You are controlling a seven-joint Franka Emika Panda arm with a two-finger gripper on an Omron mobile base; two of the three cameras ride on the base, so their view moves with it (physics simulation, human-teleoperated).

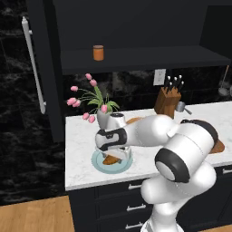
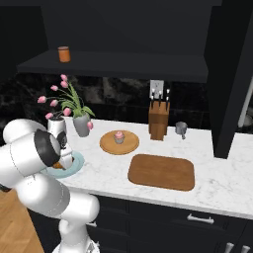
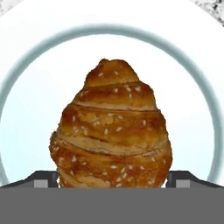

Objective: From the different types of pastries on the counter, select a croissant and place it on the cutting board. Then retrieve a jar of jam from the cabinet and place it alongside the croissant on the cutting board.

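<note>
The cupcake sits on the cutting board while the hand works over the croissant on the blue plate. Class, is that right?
Not quite. The cupcake sits on the round wooden tray, not the cutting board, which lies bare beside it in the right base view. The rest holds: the hand is down over the croissant on the blue plate.

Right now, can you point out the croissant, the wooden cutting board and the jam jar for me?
croissant point(image 3: 111, 131): hand view, middle of its flaky golden crust.
cutting board point(image 2: 161, 171): right base view, centre of its bare brown top.
jar of jam point(image 1: 98, 53): left base view, orange side, on the cabinet shelf.
</note>
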